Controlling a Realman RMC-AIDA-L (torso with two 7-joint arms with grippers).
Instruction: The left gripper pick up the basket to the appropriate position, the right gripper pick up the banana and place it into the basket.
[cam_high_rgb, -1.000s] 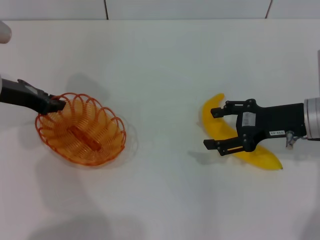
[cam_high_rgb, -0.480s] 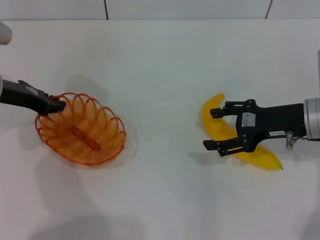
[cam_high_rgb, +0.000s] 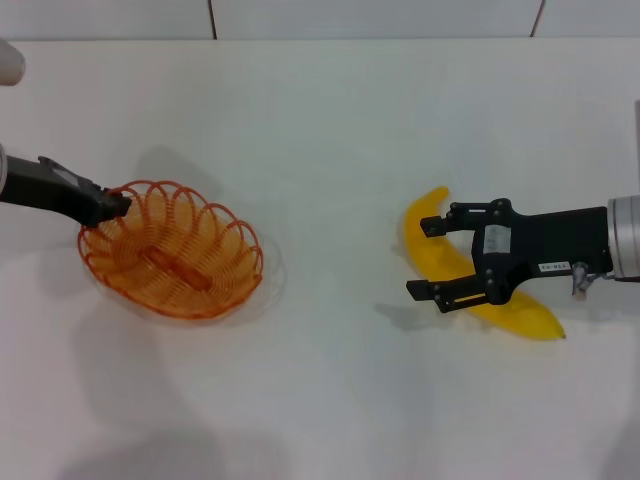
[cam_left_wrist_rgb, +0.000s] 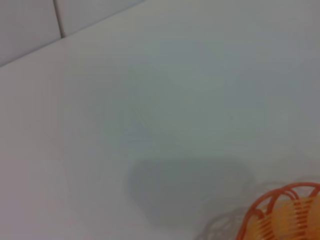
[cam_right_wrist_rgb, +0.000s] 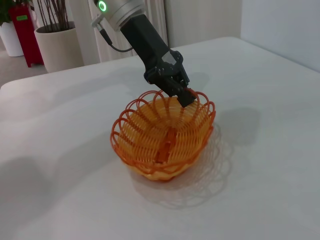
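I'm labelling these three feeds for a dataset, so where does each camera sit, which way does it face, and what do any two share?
Head view: above the table, looking down; the left gripper grips the basket rim, the right gripper is open over the banana.
Left wrist view: on the left arm, facing bare tabletop and a sliver of basket; no own fingers.
Right wrist view: on the right arm, facing the basket and left gripper; no own fingers.
All three share the basket.

Orange looped-wire basket (cam_high_rgb: 172, 250), bright yellow banana (cam_high_rgb: 432, 245), white table (cam_high_rgb: 330, 130).
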